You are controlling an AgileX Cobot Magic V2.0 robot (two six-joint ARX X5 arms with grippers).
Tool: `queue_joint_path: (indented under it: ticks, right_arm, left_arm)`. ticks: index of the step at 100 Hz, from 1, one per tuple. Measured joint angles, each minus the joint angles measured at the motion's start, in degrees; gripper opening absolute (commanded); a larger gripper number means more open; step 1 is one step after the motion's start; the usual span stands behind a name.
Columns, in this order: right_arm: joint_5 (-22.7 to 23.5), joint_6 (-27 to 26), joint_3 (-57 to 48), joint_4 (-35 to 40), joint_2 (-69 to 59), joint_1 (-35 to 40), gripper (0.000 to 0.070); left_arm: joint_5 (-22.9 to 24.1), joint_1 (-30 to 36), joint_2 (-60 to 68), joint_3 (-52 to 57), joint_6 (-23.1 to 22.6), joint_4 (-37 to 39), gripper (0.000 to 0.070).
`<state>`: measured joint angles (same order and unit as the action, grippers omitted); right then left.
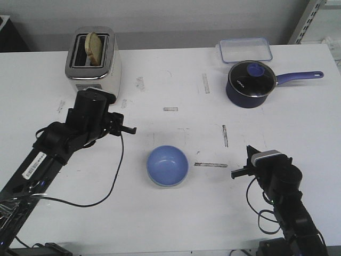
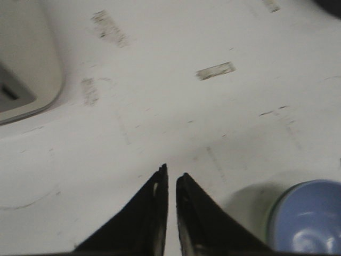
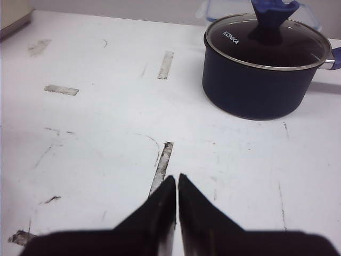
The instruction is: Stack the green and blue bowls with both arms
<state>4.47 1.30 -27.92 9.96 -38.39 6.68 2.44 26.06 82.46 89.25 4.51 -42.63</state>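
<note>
The light blue bowl (image 1: 168, 164) stands upright on the white table (image 1: 160, 224) in the middle, between my two arms. A thin pale green edge (image 2: 270, 221) shows around its rim in the left wrist view, so it appears to sit inside the green bowl; the rest of the green bowl is hidden. The blue bowl also shows in the left wrist view (image 2: 311, 221). My left gripper (image 1: 133, 129) (image 2: 171, 173) is shut and empty, above the table to the bowl's left. My right gripper (image 1: 234, 173) (image 3: 177, 178) is shut and empty, to the bowl's right.
A silver toaster (image 1: 93, 64) with bread in it stands at the back left. A dark blue saucepan (image 1: 250, 82) (image 3: 264, 74) with a lid and long handle stands at the back right, a clear lidded box (image 1: 244, 50) behind it. Worn tape marks dot the table.
</note>
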Motion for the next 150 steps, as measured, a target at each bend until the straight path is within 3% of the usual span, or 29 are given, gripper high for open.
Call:
queue_joint_path:
  ticks: [16, 41, 60, 86, 102, 150]
  right_arm:
    - [0.0, 0.0, 0.0, 0.0, 0.0, 0.0, 0.0]
    - [-3.8, 0.0, 0.0, 0.0, 0.4, -1.8, 0.0]
    - [-4.3, -1.7, 0.0, 0.3, 3.1, -6.9, 0.0]
    - [-3.3, -2.6, 0.0, 2.6, 6.3, -9.7, 0.0]
    - [1.7, -2.6, 0.0, 2.6, 8.3, -9.7, 0.0]
    - [1.6, -2.6, 0.0, 2.2, 8.6, -9.6, 0.0]
  left_arm:
    - [1.9, -5.5, -5.6, -4.0, -3.8, 0.7, 0.0001]
    - [2.1, -15.4, -23.1, -24.9, -5.0, 16.2, 0.0001]
    - [2.1, -19.1, -35.9, -41.4, -5.1, 25.4, 0.0001]
    - [2.2, -21.4, -48.6, -55.8, -5.0, 31.5, 0.0001]
    - [3.9, -22.0, -52.3, -59.6, -5.0, 36.0, 0.0001]
    - [4.9, -22.2, -54.4, -59.6, -5.0, 38.6, 0.0002]
